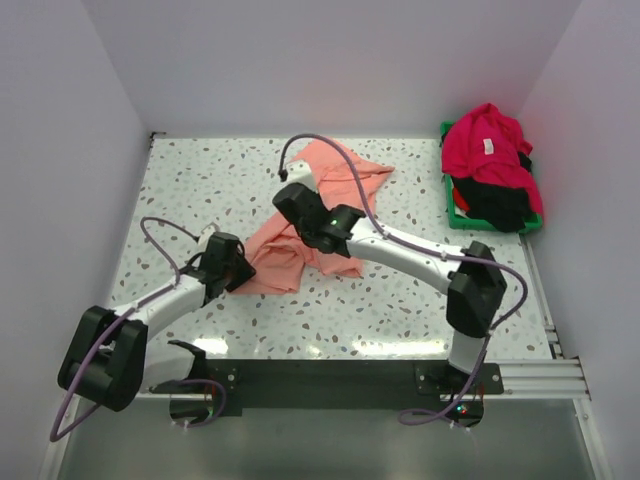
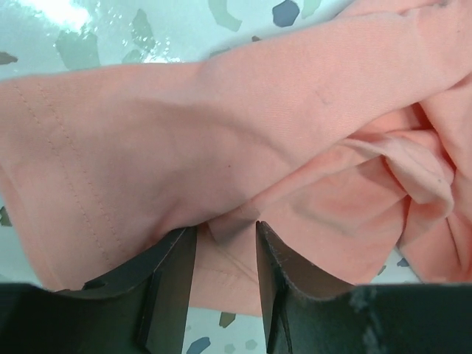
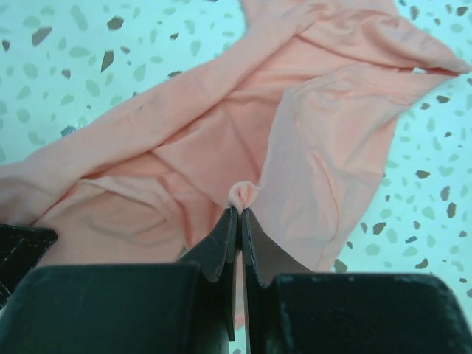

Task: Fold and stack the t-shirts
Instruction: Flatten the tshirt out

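Right fingers [image 3: 221, 247] are pinched tight on a little nub of the salmon-pink t-shirt [image 1: 300, 250], pretty much mid-cloth, so that side has a real grip. Left fingers [image 2: 173, 287] are only a narrow gap apart, with a fold near the shirt's stitched hem sitting in the gap; it doesn't look squeezed from the wrist view. The shirt is crumpled on the counter [image 1: 400, 300], well left of the green bin [image 1: 455, 215]. Its long axis runs diagonally. One end points up toward the bin's side of the counter, and the other trails away from the bin down toward the left arm. The end nearer the bin is a loose flap with wrinkled edges, and the far end looks flatter, with the hem line showing. Speckled counter shows between shirt and bin, more of it on the shirt's side away from the bin, and a strip nearer the arm bases too. The red t-shirt [image 1: 487, 145] is heaped on top of the bin, the black t-shirt [image 1: 500, 205] under it, hanging over the rim.
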